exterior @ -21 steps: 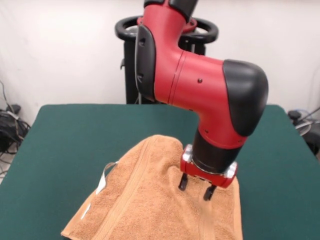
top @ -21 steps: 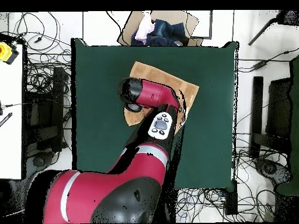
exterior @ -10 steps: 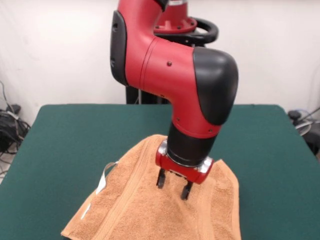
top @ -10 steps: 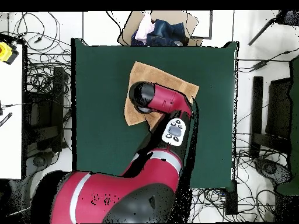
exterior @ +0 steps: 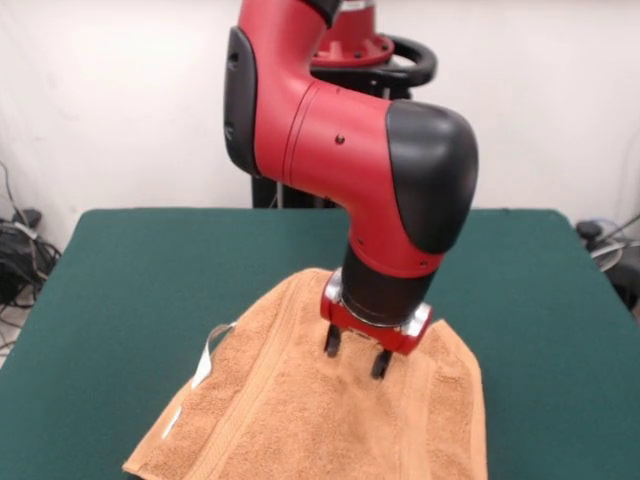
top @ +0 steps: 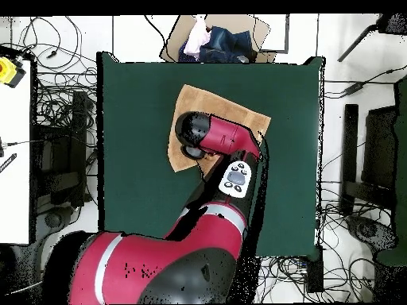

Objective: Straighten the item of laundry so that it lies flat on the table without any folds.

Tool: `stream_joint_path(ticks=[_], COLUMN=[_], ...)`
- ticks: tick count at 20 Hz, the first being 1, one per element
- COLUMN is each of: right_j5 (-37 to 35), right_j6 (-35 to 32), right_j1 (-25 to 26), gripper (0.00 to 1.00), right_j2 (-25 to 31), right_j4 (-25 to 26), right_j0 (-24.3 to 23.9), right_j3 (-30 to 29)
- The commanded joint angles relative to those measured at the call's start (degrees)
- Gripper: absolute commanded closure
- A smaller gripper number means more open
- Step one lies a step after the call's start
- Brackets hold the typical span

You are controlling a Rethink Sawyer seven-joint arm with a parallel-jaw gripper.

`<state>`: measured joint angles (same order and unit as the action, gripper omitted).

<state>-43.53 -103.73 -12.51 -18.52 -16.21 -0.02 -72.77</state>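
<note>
The item of laundry, an orange-tan towel (exterior: 290, 420), lies on the green table (exterior: 140, 270) near its front edge, with raised folds and a ridge running along its length. A white tag (exterior: 204, 362) sticks out of its left edge. My gripper (exterior: 355, 354) points down over the towel's upper middle, open, with both fingertips at or just above the cloth and nothing between them. In the overhead view the towel (top: 216, 109) shows only in part, because the arm (top: 222, 139) covers its middle and hides the gripper.
A cardboard box (top: 254, 30) holding clothes sits beyond the table's (top: 135, 159) top edge in the overhead view. Cables lie on the floor on both sides. A white bench with a yellow object (top: 6, 71) stands at the left.
The arm swung left in the front view, carrying the gripper from the towel's right part to its middle. Over the last half second the gripper rose slightly. The towel's outline barely changed.
</note>
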Motion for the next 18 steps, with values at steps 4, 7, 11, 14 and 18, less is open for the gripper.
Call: stream_joint_path(ticks=[4, 7, 11, 14, 18], right_j5=[-12.98, -12.82, -13.01, -13.96, -13.61], right_j6=[-10.20, -10.24, -9.93, -9.78, -9.50], right_j1=[4.15, 4.13, 4.06, 4.38, 4.10], gripper=[0.00, 0.00, 0.00, 0.00, 0.00], right_j2=[2.65, 2.71, 2.78, 2.77, 2.91], right_j4=[1.72, 1.71, 1.81, 1.93, 1.95], right_j0=[0.33, 0.32, 0.24, 0.09, 0.08], right_j3=[0.57, 0.48, 0.44, 0.97, 0.55])
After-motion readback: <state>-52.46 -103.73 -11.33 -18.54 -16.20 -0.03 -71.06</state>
